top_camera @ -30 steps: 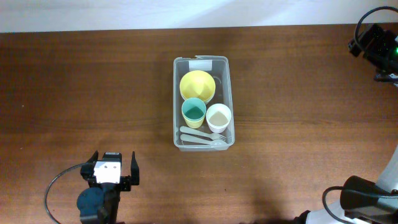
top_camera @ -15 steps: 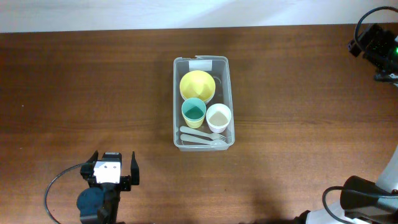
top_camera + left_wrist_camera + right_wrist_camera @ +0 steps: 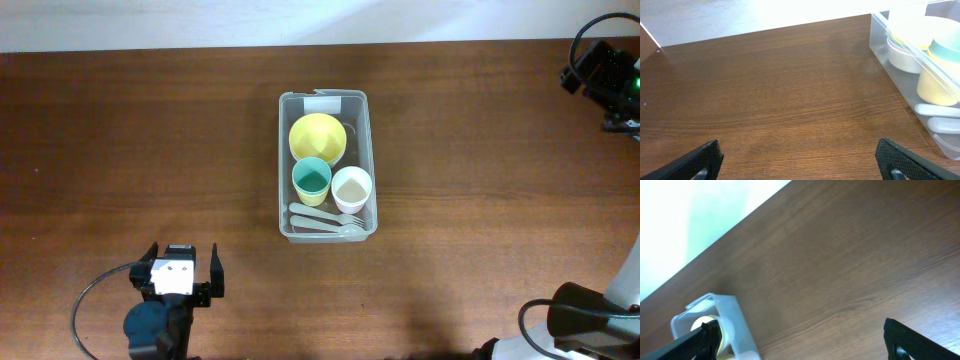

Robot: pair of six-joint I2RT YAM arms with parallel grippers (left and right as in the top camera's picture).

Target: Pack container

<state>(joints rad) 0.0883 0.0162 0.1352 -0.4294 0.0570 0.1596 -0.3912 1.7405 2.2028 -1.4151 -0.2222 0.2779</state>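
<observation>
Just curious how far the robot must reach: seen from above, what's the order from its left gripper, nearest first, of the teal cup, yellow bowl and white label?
1. teal cup, in the middle of the container, on the side toward the left gripper.
2. yellow bowl, just beyond it toward the far end.
3. white label, on the far short end.

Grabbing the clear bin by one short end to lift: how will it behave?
Probably light: the container looks like thin clear plastic holding only a yellow bowl in a white one, a teal cup in a yellow one, a white cup and pale utensils. Its walls likely flex under a pinch. Lifted unevenly, the loose cups may tip or slide.
</observation>
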